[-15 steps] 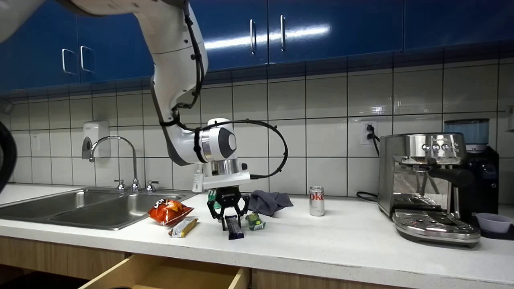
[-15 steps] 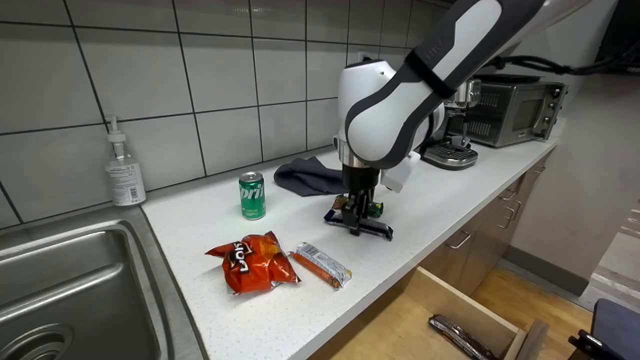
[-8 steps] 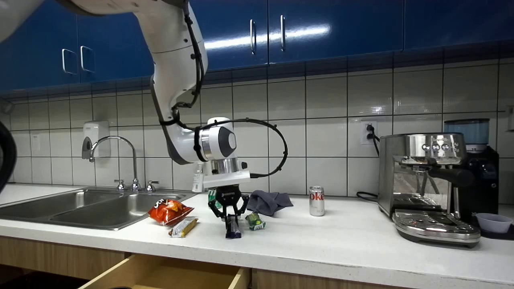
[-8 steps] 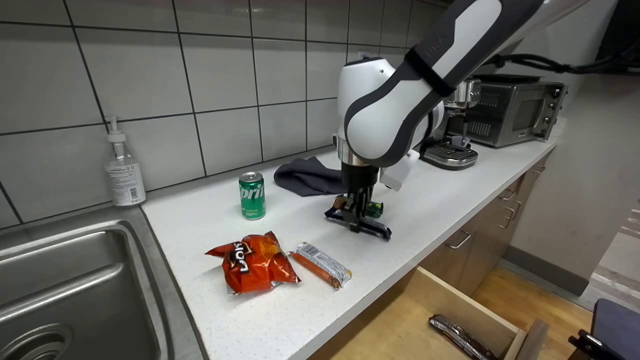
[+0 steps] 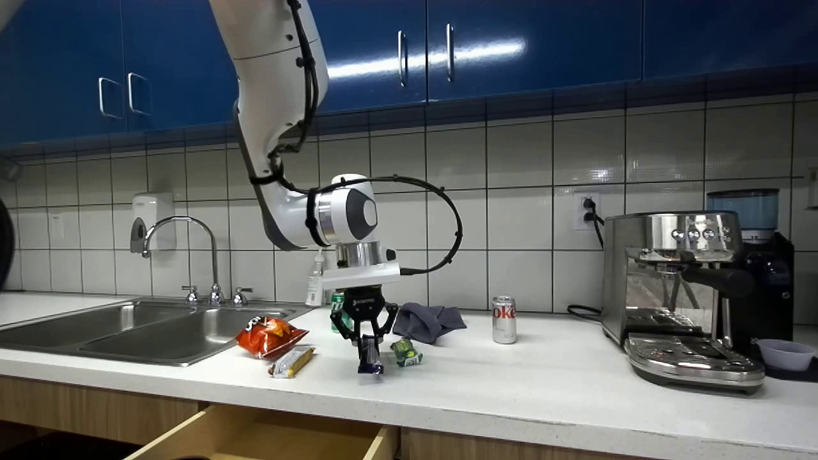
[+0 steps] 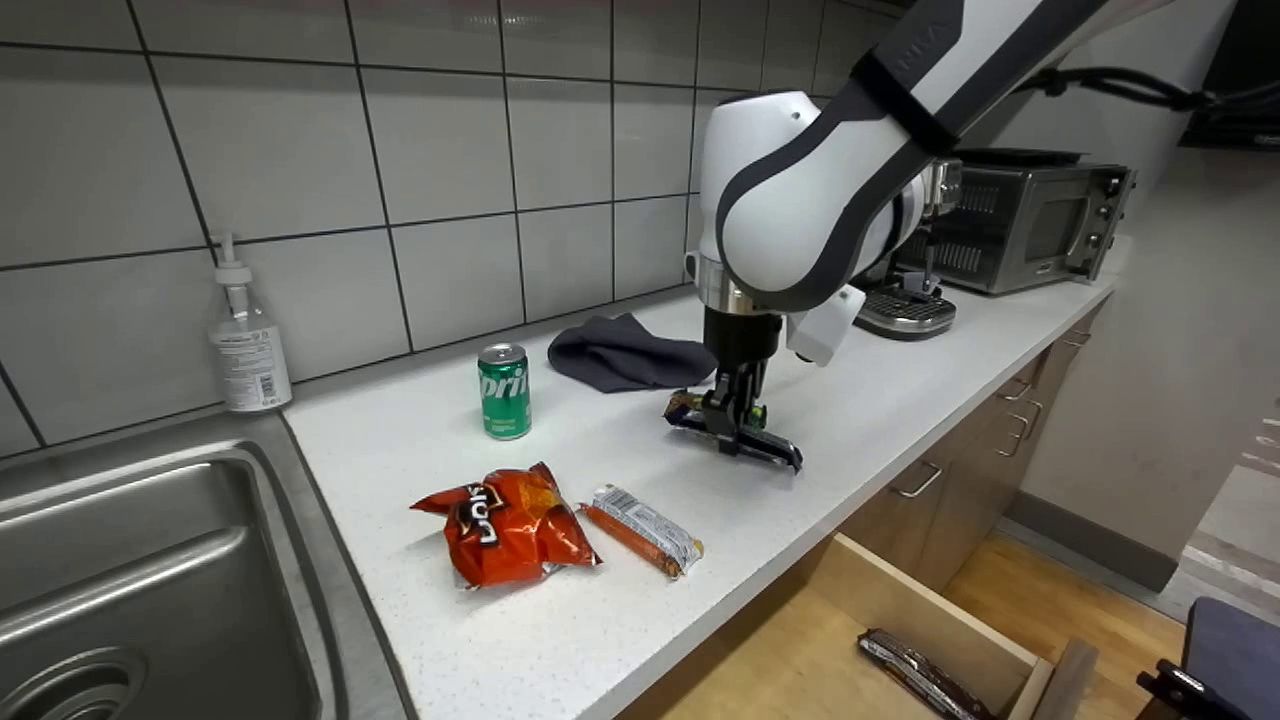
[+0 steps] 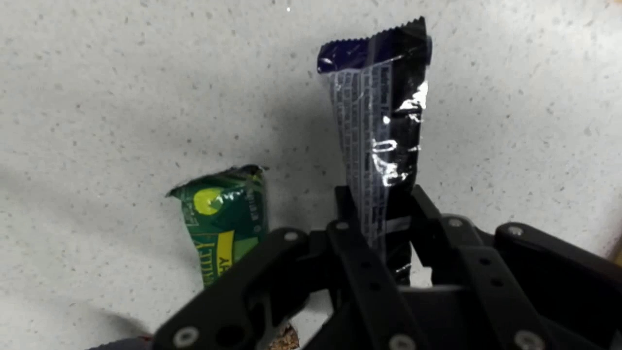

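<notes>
Kitchen. Back wall was pale tile with dark grout lines, in both exterior views. Blue upper cabinets ran above it, metal bar handles, glossy fronts reflecting a bright streak of light. Wall outlet had black plugs in it. Countertop was white and speckled, with a steel double sink set in. Below it sat wood-front lower cabinets; a pale wood drawer stood open. In an exterior view, side wall was plain grey with dark baseboard; floor was wood.
</notes>
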### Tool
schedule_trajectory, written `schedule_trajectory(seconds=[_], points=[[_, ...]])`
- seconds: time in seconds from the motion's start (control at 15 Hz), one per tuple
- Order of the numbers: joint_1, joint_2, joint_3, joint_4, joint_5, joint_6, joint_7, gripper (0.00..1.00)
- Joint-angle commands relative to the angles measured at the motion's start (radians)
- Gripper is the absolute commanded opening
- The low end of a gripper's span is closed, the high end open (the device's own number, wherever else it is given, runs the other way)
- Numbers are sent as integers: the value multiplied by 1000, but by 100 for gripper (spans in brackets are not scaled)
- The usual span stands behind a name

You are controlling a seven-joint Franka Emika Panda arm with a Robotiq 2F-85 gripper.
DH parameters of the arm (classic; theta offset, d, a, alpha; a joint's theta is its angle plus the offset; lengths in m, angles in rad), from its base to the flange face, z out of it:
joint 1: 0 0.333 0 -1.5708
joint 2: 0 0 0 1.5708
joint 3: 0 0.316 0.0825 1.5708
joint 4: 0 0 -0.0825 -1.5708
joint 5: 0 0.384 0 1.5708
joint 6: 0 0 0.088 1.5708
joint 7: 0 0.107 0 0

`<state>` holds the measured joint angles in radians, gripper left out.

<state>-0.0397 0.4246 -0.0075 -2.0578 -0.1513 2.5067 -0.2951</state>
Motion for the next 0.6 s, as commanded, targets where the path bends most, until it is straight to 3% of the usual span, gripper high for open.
schedule_trajectory(seconds=[0.0,0.53], points=[[-30,-121,21,-131,29,-10,-34,8],[-17,-350,9,-414,62,-27,-25,8]])
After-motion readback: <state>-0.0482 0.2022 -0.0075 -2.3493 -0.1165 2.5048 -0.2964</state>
